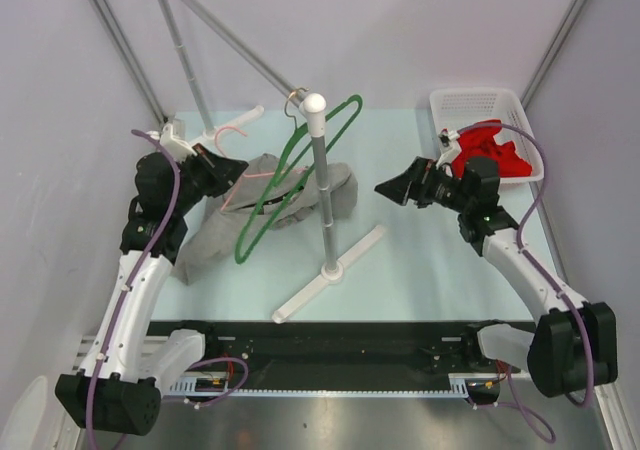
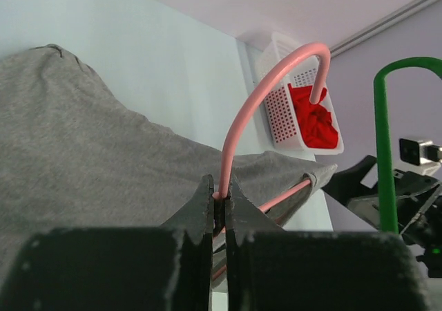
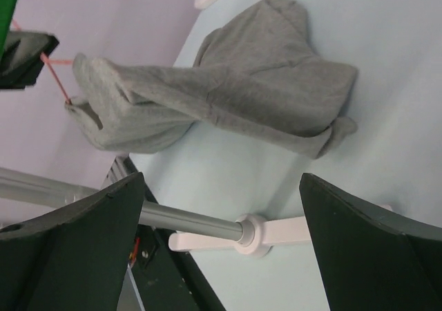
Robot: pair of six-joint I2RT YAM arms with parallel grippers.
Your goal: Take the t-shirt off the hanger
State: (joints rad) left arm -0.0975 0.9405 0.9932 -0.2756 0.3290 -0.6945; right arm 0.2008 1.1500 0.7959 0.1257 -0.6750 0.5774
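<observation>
The left fingers (image 2: 204, 211) are clenched on the neck of the pink hanger (image 2: 257, 104), just under its hook, and hold it above the counter (image 1: 420, 260) near the left edge. The grey t-shirt (image 1: 208, 238) is threaded on that hanger. One end is bunched up at the wire and the rest sags onto the counter. Its long axis runs from the left edge toward the centre, where its far end lies just beside the pole of the white stand (image 1: 322, 185). A green hanger (image 1: 262, 208) hangs from the top of that stand and crosses over the cloth in the top view. The right fingers (image 3: 83, 245) are spread wide and hold nothing. They hover right of centre, pointing left at the shirt, with nothing between them and the cloth's near end. Since the left arm is taken up with the hanger, the pull probably falls to the right arm. It would need to reach the shirt's near end, then draw the cloth rightward along its length, away from the held hook.
</observation>
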